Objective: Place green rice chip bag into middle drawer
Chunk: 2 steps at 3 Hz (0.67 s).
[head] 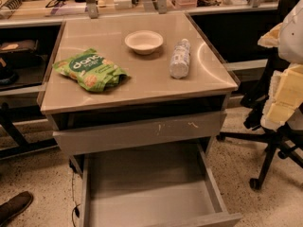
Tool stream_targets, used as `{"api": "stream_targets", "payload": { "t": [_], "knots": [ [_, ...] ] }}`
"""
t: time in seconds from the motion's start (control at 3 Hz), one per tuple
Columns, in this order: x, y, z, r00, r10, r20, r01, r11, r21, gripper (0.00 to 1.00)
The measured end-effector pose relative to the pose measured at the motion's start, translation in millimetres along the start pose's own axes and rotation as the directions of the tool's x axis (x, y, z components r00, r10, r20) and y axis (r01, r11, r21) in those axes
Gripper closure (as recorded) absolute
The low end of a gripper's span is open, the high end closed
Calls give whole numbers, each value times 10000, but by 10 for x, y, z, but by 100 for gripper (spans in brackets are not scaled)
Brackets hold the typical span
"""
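One camera looks down from high in front of the table (142,79), fairly near, facing the open middle drawer (151,188). The gripper is in view at the right edge.

A green rice chip bag (90,70) lay on the desk (151,82), left side; a white bowl (144,41) and a white patterned bottle (180,58), on its side, sat further right.

Cream bowl (144,42); white patterned bottle (180,59); green rice chip bag (90,70) light green, dark-green oval, white lettering.

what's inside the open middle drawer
Only bare grey floor shows in the middle drawer; its back is hidden under the scratched drawer front. The pincer is in view at the right edge.
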<state>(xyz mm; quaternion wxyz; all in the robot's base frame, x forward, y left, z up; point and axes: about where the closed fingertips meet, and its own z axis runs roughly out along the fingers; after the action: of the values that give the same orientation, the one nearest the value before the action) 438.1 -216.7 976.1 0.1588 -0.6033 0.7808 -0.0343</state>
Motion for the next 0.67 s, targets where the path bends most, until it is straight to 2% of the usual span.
{"api": "stream_targets", "payload": {
  "t": [0.33,0.67],
  "knots": [
    [-2,0,0,10000,-3,1,3,10000,0,0],
    [-142,22,-5,9998,-206,69,206,9998,0,0]
  ]
}}
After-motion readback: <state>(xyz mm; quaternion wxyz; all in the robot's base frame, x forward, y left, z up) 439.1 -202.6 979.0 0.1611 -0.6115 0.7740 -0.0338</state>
